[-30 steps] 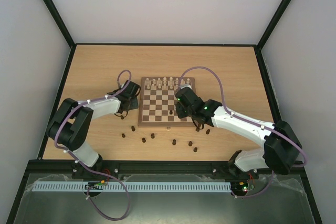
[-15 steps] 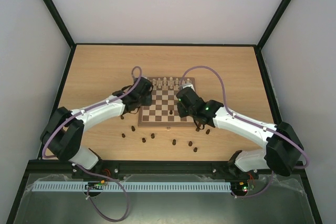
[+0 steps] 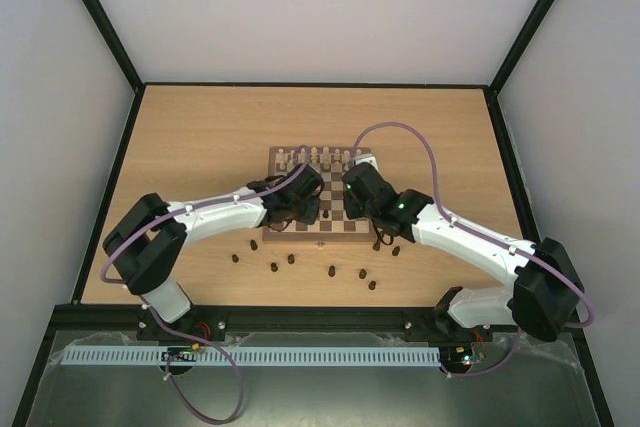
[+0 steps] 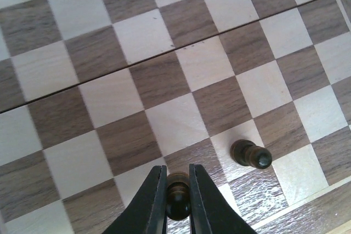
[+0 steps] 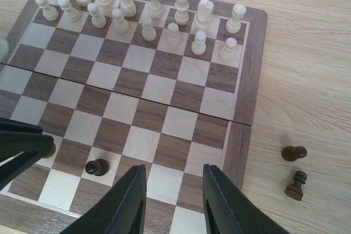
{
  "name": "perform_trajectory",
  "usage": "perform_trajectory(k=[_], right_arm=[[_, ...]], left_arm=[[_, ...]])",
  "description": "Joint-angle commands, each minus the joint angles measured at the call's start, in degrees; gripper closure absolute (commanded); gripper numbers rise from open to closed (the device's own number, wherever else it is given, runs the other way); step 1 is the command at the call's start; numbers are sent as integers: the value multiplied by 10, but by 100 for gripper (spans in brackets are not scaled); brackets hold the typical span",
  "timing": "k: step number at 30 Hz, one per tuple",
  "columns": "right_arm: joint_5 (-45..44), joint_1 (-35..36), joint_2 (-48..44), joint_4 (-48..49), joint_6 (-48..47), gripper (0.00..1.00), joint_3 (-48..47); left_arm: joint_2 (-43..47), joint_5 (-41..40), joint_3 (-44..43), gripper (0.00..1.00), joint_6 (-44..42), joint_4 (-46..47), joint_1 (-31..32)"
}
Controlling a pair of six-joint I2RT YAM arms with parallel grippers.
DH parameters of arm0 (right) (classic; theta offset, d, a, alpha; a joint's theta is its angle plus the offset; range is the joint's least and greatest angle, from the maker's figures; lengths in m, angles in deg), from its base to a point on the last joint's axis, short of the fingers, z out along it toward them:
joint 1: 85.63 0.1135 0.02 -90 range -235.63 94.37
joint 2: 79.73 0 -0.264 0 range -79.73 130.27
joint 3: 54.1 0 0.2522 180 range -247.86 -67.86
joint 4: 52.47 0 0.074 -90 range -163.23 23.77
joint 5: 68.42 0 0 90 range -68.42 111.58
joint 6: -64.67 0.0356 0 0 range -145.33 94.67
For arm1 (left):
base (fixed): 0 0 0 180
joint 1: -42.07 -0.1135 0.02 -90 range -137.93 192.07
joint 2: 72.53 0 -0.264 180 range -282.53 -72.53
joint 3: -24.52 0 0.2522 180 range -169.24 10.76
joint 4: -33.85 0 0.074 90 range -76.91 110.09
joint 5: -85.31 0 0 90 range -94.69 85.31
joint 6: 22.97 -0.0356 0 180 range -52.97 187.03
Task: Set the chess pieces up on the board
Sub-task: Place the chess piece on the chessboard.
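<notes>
Left gripper (image 4: 177, 178) has its fingers clamped on the held dark pawn (image 4: 178, 204), low over the board (image 5: 256, 53) near its near edge, roughly one square along from the standing dark pawn (image 4: 250, 154). My guess is it's filling in the pawn row. Can't tell if the held one touches wood yet. Right gripper (image 5: 175, 171) hovers by the board's near right corner, fingers apart and empty, probably parked clear. Loose dark pieces (image 3: 331, 271) wait on the tabletop just off the board's near edge.

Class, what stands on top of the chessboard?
Cream chessmen fill the two far rows; one dark pawn stands near the front. The left gripper pinches a second dark piece, its base hidden.
</notes>
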Motion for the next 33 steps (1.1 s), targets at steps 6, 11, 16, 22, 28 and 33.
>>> perform_trajectory(k=[6,11,16,22,28,33], right_arm=[[-6,-8,-13,-23,6,71,8],[-1,-9,-13,-22,6,71,8],[2,-9,-12,-21,6,71,9],[4,-10,-13,-21,6,71,9],[5,-10,-13,-19,6,71,10],[9,-10,-14,-19,6,71,10]], left_arm=[[-46,36,-30,98,-13,-6,17],[-52,31,-33,98,-12,-7,20],[-54,22,-34,98,-12,-7,20],[-53,13,-33,97,-11,-5,20],[-53,-8,-32,97,-11,-1,21],[-60,-17,-34,98,-13,2,20]])
